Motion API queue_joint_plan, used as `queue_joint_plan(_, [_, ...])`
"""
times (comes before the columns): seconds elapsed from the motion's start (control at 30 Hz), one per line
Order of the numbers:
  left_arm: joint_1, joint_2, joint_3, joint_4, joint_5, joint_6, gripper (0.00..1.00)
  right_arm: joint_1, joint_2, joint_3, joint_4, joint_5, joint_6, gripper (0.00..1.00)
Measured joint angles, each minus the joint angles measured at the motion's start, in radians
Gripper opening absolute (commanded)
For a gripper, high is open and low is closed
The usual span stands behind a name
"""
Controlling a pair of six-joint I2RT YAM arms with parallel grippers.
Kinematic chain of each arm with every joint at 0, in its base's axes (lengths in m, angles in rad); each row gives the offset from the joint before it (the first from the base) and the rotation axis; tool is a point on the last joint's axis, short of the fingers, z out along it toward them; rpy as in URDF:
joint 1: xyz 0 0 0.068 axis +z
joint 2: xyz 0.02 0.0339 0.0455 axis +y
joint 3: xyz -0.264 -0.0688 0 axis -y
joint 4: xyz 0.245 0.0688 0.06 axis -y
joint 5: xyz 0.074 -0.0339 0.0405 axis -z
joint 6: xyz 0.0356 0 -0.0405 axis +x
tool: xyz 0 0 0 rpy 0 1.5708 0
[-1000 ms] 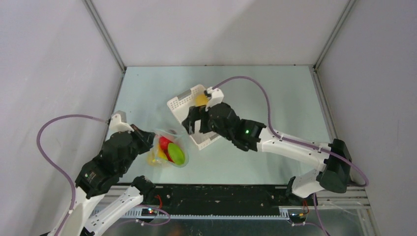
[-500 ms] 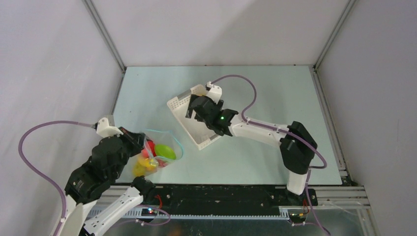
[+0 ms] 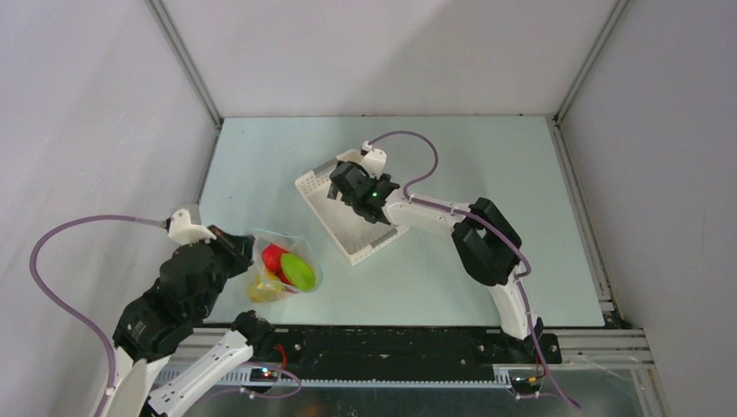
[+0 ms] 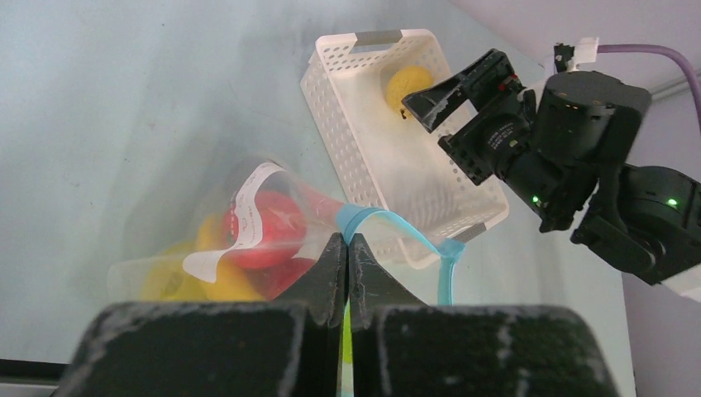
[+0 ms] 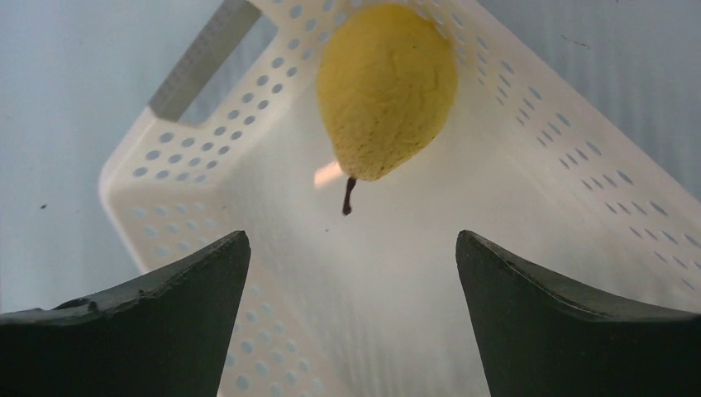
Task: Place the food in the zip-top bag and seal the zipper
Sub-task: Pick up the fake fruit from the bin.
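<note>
**A yellow fruit in the white basket**

The right gripper (image 5: 351, 240) is open wide. Its two dark fingers (image 5: 149, 331) sit at the bottom, far apart. Between and past them lies a yellow fruit (image 5: 387, 87) with a small dark stem pointing at the gripper. The fruit rests inside a white basket (image 5: 165, 153) full of little holes. The basket has a handle hole (image 5: 211, 62). The basket sits on a pale table (image 5: 58, 99).
</note>
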Motion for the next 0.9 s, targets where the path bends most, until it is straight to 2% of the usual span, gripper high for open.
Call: queue_joint_plan(0.9, [0.000,-0.026,-0.023,-0.002,0.000,0.005,0.02,-0.064,0.241,0.243,-0.076,0.025,0.071,0.99])
